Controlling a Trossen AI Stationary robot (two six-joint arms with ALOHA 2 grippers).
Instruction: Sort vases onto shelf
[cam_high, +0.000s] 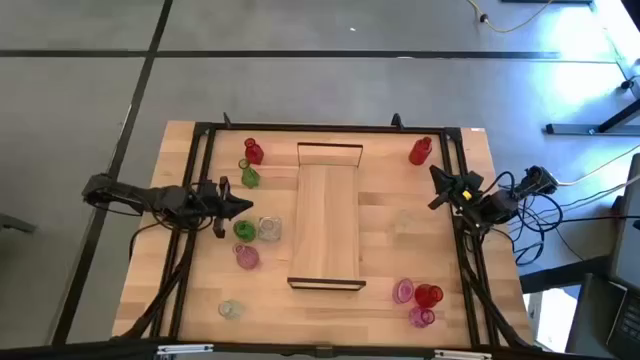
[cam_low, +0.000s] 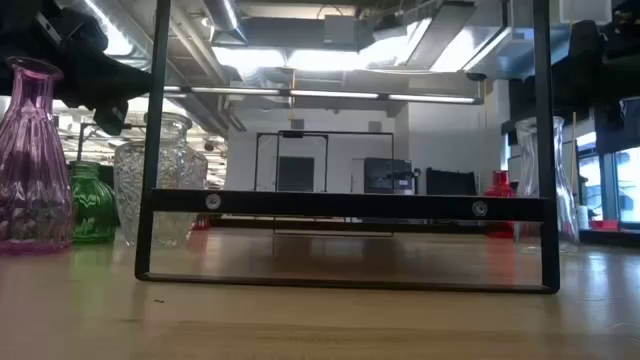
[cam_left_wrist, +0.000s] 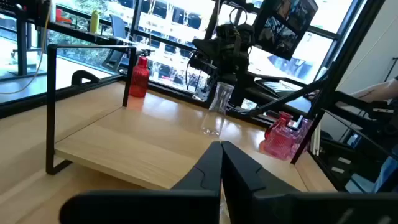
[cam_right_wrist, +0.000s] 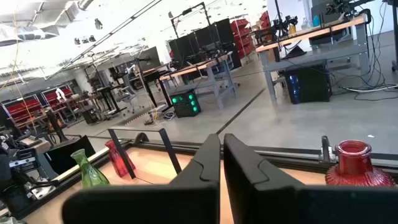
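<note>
The shelf (cam_high: 328, 215), a long light-wood board with thin dark end frames, lies in the middle of the table. A red vase (cam_high: 253, 151) and a green vase (cam_high: 249, 176) stand at the far left. Nearer on the left stand a green vase (cam_high: 243, 229), a clear one (cam_high: 269, 229), a pink one (cam_high: 247, 257) and a clear one (cam_high: 230, 310). A red vase (cam_high: 420, 151) stands far right, and pink and red vases (cam_high: 428, 296) near right. My left gripper (cam_high: 247, 207) hovers shut above the left group. My right gripper (cam_high: 436, 172) is shut, raised near the far-right red vase.
A black tube frame (cam_high: 330, 128) runs round the table's edges. The shelf's near end frame (cam_low: 345, 203) stands upright across the low view. A clear vase (cam_left_wrist: 217, 102) stands on the table right of the shelf. The shelf board (cam_left_wrist: 124, 140) lies bare.
</note>
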